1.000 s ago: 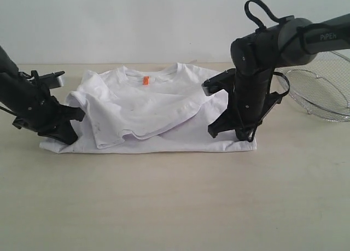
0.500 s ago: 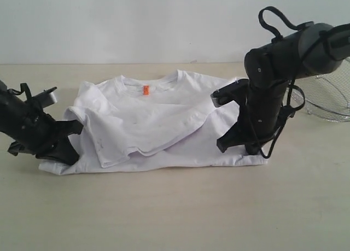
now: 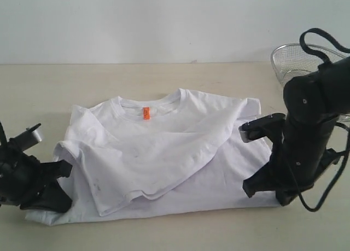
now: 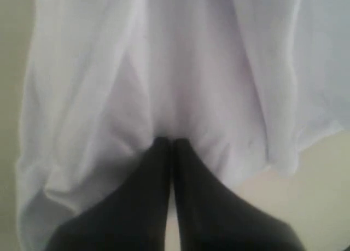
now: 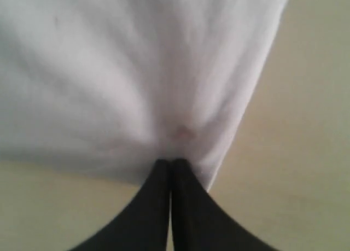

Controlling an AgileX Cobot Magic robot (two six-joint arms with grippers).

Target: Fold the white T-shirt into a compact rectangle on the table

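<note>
The white T-shirt (image 3: 164, 152) lies on the table (image 3: 164, 234), collar away from the camera, with an orange tag at the neck and both sleeves folded inward. My left gripper (image 3: 46, 199) is shut on the shirt's near left hem corner; the left wrist view shows its closed gripper (image 4: 170, 144) pinching white cloth (image 4: 180, 70). My right gripper (image 3: 268, 193) is shut on the near right hem corner. In the right wrist view that gripper (image 5: 170, 163) clamps the fabric's edge (image 5: 136, 70) over bare tabletop.
A round silver wire-mesh basket (image 3: 290, 57) stands at the back right, just behind the right arm (image 3: 311, 130). Pale tabletop runs along the front edge and behind the shirt up to the white wall.
Both grippers have pulled the shirt's hem toward the near edge of the table, dragging the whole shirt forward. The right arm has moved forward, uncovering the basket behind it.
</note>
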